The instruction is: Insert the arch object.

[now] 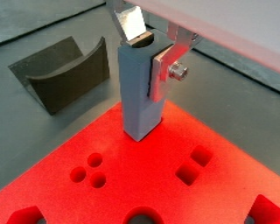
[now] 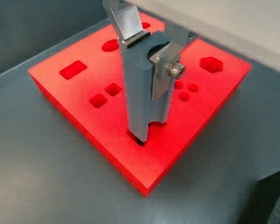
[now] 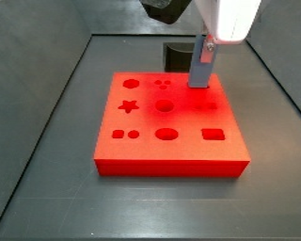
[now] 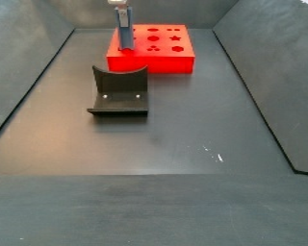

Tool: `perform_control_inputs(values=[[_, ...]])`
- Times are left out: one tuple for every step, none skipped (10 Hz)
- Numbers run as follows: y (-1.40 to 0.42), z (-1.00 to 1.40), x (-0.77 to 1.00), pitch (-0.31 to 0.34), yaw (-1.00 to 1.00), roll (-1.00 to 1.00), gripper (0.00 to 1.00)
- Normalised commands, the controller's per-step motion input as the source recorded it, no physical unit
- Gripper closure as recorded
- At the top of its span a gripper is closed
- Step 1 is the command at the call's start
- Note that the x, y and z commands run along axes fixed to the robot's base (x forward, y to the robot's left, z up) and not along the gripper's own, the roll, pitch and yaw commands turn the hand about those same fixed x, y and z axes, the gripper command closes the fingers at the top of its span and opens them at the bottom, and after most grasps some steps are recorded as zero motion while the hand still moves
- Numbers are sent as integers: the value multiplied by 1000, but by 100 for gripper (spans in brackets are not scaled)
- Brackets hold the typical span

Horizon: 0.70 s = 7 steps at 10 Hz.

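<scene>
My gripper is shut on the arch object, a tall grey block with a semicircular groove down one side. It holds the block upright by the top end. The silver fingers clamp its two sides, and the groove shows in a wrist view. The block's lower end meets the red board close to one corner. I cannot tell whether it sits in a recess. In a side view the gripper and block stand over the board's far right corner. They also show in a side view.
The red board has several shaped recesses: a star, a hexagon, circles, squares. The dark fixture stands on the grey floor beside the board, and shows in a wrist view. Grey walls enclose the floor.
</scene>
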Motion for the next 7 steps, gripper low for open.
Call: perform_control_inputs(values=[[-9,-137,0,-34,94,0,100],[-3,-149,0,-33,94,0,100],[-9,-137,14,-23,94,0,100],[-31,-109,89,-4,80,0,100],[-40,-83,131,0,80,0,100],[-29,-69,126,0,71,0,100],[-17,-71,103,0,54,0,100]])
